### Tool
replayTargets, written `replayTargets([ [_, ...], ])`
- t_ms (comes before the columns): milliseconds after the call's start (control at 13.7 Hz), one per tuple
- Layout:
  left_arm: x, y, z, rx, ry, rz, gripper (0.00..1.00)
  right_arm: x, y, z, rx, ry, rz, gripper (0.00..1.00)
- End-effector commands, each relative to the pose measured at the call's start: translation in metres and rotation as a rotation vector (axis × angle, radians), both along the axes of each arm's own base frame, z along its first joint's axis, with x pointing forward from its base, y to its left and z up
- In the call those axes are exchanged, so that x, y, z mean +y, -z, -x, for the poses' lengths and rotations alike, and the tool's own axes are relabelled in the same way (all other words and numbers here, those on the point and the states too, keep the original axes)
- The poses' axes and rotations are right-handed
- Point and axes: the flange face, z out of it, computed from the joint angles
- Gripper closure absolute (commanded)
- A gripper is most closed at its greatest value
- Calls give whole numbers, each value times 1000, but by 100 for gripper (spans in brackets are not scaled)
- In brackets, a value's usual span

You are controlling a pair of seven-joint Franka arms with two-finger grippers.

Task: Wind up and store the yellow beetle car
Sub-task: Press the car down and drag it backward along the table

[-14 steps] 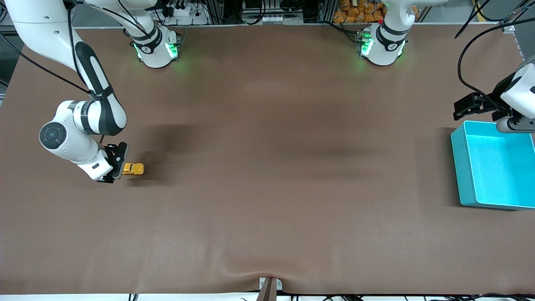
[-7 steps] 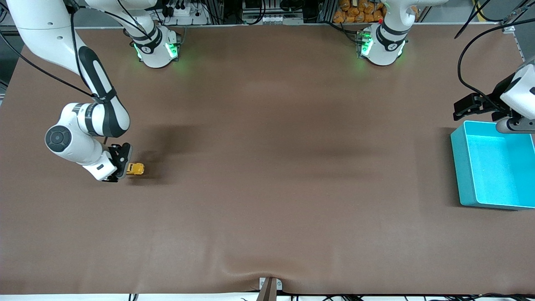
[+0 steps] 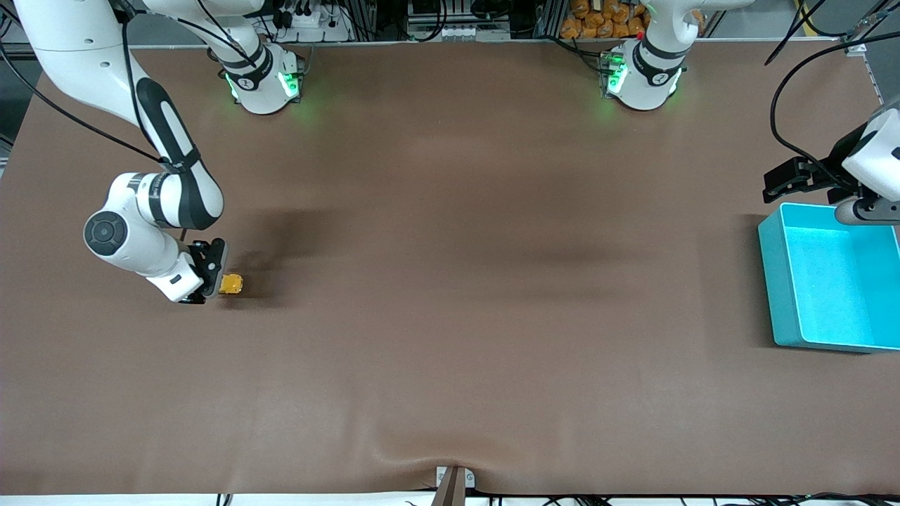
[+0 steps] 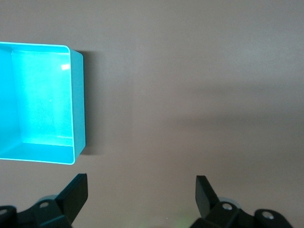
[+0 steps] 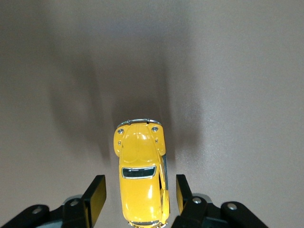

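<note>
My yellow beetle car [image 5: 141, 183] glossy yellow with dark windows and silver bumper trim, my bin [image 3: 770, 281] plain turquoise, table [image 3: 450, 316] flat brown, my right gripper [image 5: 138, 197] and left gripper [image 4: 141, 195] black, my arms white with black bands.

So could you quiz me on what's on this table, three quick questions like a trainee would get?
1. True or false: the yellow beetle car sits between the open fingers of the right gripper.
2. What is inside the turquoise bin? A) the car B) nothing visible C) a ball
3. Fill in: the left gripper waits, open, near the ____.

Key: 1 true; 2 B; 3 bin.
</note>
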Motion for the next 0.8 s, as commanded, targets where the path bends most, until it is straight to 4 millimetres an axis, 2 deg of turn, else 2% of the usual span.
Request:
replayTargets([
  [0, 0, -2, 0, 1, -20, 7, 0, 0, 1, 2, -3, -11, -14, 32],
  [364, 0, -2, 0, 1, -20, 7, 0, -1, 6, 2, -1, -11, -13, 33],
  [728, 0, -1, 0, 2, -20, 7, 0, -1, 9, 2, -1, -22, -12, 41],
])
